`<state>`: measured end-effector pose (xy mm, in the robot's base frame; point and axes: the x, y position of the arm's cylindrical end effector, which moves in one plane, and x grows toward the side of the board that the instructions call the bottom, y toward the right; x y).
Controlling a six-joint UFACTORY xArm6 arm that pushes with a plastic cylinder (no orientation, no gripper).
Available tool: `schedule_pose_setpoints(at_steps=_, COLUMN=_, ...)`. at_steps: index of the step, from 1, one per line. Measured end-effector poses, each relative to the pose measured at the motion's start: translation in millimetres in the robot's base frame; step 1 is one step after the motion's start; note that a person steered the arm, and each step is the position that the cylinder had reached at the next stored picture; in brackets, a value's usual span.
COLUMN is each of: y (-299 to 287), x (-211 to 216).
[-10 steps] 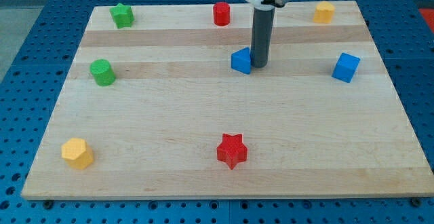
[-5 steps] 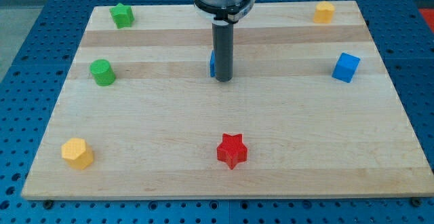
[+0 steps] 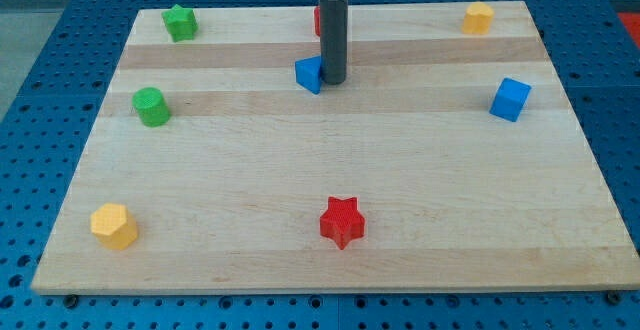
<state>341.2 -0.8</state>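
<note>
Because the rod carries no gripper (nothing opens, closes or holds), my tip [image 3: 333, 80] works only by contact: it stands at the upper middle of the frame, pressed against the right side of the small blue triangle [image 3: 309, 73]. A red block [image 3: 317, 20], mostly hidden behind the rod, sits just above. On the pale wooden board [image 3: 330, 180] I count two blue, two red, two green and two yellow blocks, eight in all, spread well apart.

red block [image 3: 317, 20]: mostly hidden behind rod | shape unclear
</note>
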Motion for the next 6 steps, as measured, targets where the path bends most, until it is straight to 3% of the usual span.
schedule_pose_setpoints(at_steps=3, y=-80.3, x=8.1)
schedule_pose_setpoints(at_steps=6, y=-87.6, x=-15.9)
